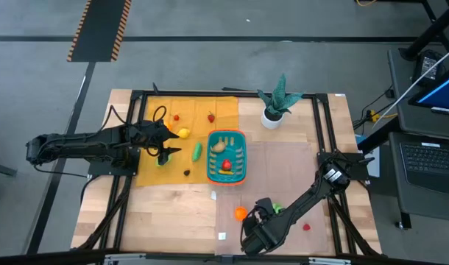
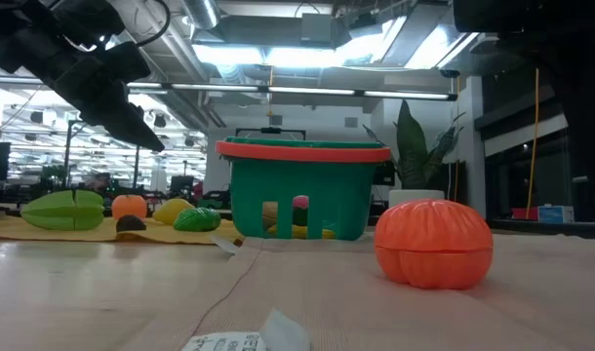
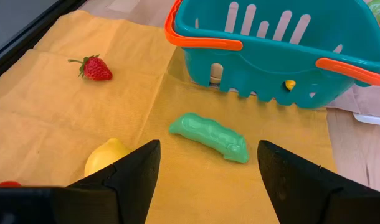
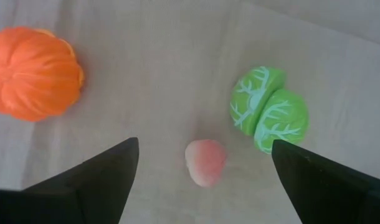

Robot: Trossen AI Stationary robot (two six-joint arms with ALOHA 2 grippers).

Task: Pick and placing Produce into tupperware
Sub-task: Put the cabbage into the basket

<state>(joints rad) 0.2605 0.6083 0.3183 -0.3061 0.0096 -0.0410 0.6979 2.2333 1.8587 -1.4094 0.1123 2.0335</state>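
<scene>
Looking down from above, I see the teal basket (image 1: 227,156) sitting mid-table at the edge of the yellow cloth (image 1: 154,165), with a few pieces already inside it. The left gripper (image 1: 164,141) hangs over the cloth to the basket's left, close to a yellow lemon (image 1: 183,133) and a green pea pod (image 1: 197,152). The right gripper (image 1: 260,213) is low over the near side of the table, just beside an orange pumpkin (image 1: 241,213); a red piece (image 1: 307,227) lies off to its right.

From table height, the pumpkin (image 2: 434,243) looms near the camera and the basket (image 2: 302,190) stands behind it, while more produce lies on the cloth at far left.

Through the left wrist camera, that arm's fingers (image 3: 131,174) are spread and hold nothing. The pea pod (image 3: 210,137) lies between them ahead, the lemon (image 3: 108,157) next to one finger, a strawberry (image 3: 95,68) farther off, the basket (image 3: 271,53) beyond.

Through the right wrist camera, those fingers (image 4: 99,177) are also spread wide and bare, framing a small pink piece (image 4: 205,162) lying between the pumpkin (image 4: 33,71) and a green cabbage (image 4: 270,109).

I judge this the reach-and-choose step. Next, each arm needs to descend squarely over its framed piece, close on it, lift, and carry it over the basket's rim.
</scene>
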